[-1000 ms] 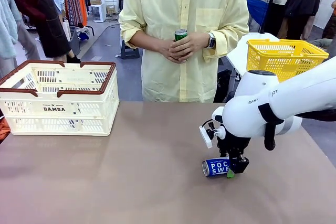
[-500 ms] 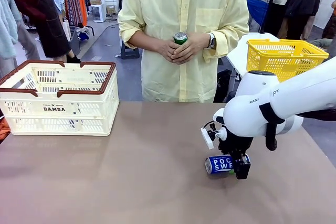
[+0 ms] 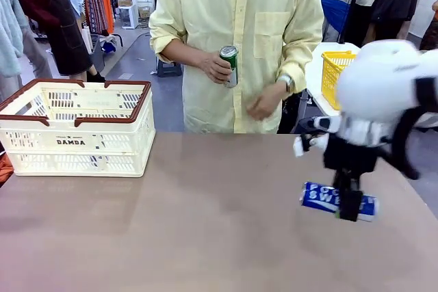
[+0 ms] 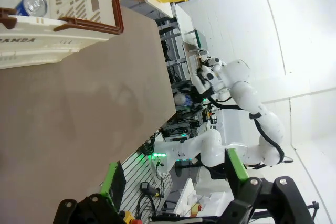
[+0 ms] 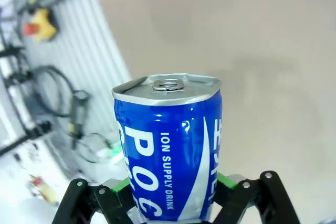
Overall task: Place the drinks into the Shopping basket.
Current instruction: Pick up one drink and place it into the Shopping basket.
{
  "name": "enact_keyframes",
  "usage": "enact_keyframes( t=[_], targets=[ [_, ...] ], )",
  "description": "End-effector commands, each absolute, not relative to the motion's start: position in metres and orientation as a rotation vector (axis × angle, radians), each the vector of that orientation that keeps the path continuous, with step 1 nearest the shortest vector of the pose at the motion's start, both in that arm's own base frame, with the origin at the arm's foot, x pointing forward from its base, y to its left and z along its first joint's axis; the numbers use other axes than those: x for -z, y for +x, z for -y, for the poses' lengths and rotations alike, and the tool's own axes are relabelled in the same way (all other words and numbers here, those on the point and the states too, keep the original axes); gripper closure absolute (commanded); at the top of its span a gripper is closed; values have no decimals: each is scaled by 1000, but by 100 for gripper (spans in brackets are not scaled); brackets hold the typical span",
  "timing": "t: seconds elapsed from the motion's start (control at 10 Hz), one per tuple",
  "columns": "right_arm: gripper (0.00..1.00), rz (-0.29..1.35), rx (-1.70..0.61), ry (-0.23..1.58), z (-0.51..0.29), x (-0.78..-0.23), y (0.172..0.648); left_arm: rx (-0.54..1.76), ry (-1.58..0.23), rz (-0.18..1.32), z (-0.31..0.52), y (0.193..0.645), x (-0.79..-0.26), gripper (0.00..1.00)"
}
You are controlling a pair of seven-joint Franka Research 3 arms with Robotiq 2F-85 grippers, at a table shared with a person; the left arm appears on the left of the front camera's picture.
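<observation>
Right gripper [image 3: 349, 213] clamps the blue POCARI SWEAT can [image 3: 320, 197] mid-body, can lying sideways over the table [image 3: 171, 223] at 4 o'clock. Shopping basket [image 3: 75, 143] at 9 o'clock, well apart. Judgement: thin, smooth, dentable wall; mid-body hold suits, moderate squeeze.

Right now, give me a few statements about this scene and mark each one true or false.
1. The right gripper is shut on the blue can. True.
2. The person grips the green can with both hands. False: one hand holds it, and the other hand hangs lower, empty.
3. The Shopping basket stands on the robot's right side of the table. False: it stands on the robot's left side.
4. A yellow mesh basket sits beyond the table, on the robot's right. True.
</observation>
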State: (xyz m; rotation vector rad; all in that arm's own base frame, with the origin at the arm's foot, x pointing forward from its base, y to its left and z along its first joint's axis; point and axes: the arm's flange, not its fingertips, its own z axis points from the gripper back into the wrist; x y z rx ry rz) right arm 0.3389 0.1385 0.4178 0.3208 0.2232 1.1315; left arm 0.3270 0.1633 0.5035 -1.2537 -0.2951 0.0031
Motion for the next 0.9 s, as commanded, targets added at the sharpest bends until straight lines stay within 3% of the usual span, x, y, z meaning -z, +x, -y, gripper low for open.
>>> enact_keyframes(
  t=[0.0,0.1,0.3,0.5,0.8],
  targets=[
    [100,-161,-953,352,-131,-445,318,-4,-1252,289,-164,324,-505,0],
    [100,-127,-999,335,-124,-437,324,-4,-1252,289,-164,324,-505,0],
    [100,-214,-1035,340,-130,-441,325,-4,-1252,289,-164,324,-505,0],
    [100,-147,-866,395,-140,-451,322,-3,-1254,296,-163,327,-504,0],
    [100,-129,-700,435,-250,-451,338,-73,-1045,399,-301,296,-561,0]
  ],
)
